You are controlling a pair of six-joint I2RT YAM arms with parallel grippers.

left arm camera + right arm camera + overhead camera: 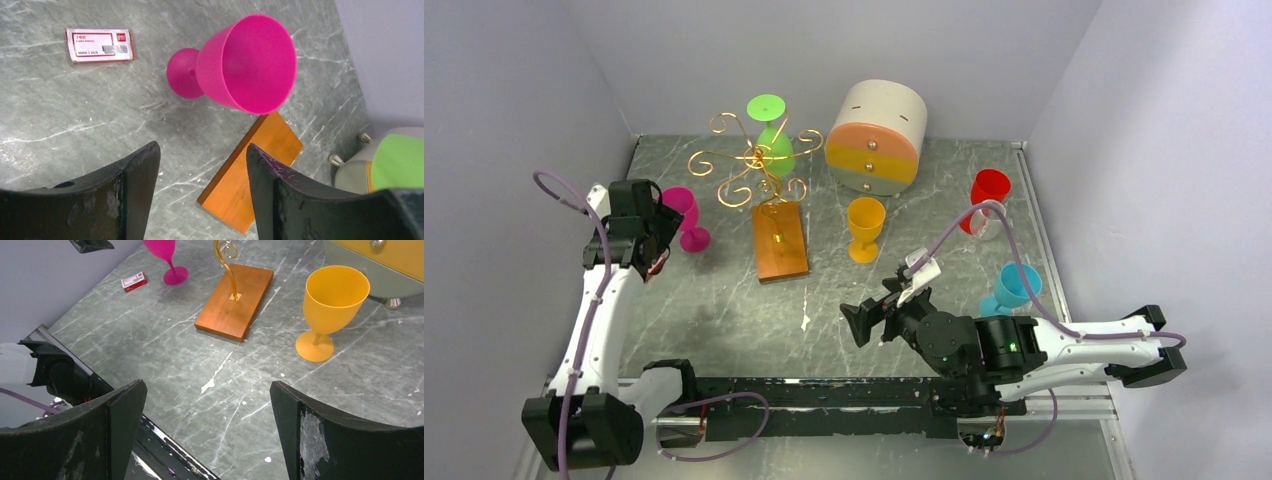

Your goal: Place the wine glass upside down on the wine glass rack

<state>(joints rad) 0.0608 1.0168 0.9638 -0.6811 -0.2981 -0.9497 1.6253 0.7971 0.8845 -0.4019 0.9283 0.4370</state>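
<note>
A pink wine glass stands upright on the table at the left. My left gripper hovers just beside it, open, with nothing between its fingers and the glass ahead of the tips. The wine glass rack is a gold wire tree on a wooden base. A green glass hangs upside down on it. My right gripper is open and empty above the near middle of the table.
An orange glass stands right of the rack base. Red and blue glasses stand at the right. A round cream drawer box sits at the back. A small red box lies near the pink glass.
</note>
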